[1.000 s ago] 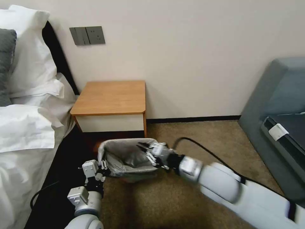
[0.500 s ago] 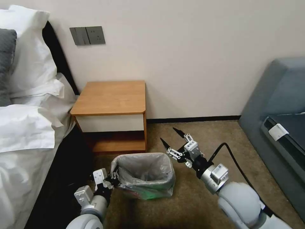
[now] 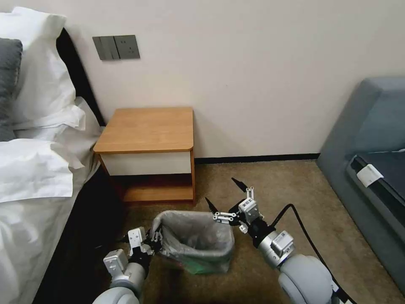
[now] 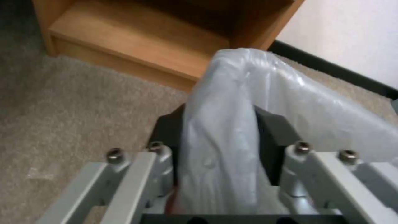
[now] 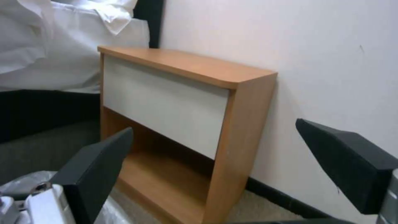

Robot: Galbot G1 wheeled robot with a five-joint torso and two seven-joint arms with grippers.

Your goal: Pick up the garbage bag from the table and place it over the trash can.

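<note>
While my left claw [image 3: 152,240] is opening around a bunched fold of the thin, crinkly, translucent grey plastic garbage bag [image 3: 194,236] at the bin's left rim, my right claw [image 3: 222,202] hangs with its fingers spread wide and empty just above the rim's far right corner. In the left wrist view the film [image 4: 232,124] runs up between my dark pads [image 4: 273,137], loosely held.

I judge the task to be in its last step: the bag is off the small orange-brown wooden nightstand [image 3: 147,128], whose rounded-corner top lies bare, and it already lines the small cream-white plastic trash can [image 3: 211,266], which stands on the beige carpet [image 3: 270,185] just in front of the nightstand's lower shelf. What remains, as I read it, is seating the hem evenly. The next move calls for my right claw to come down on the loose edge at its corner and draw it outward over the lip, while my left gently eases its pinch so the bin does not tip or slide.

The bag looks slack and wrinkled, its mouth folded over most of the rim, pale grey with a faint pink cast. Its body sags into a dark hollow inside. On the near side the film droops low over the can's wall, and something green shows through it there.
</note>
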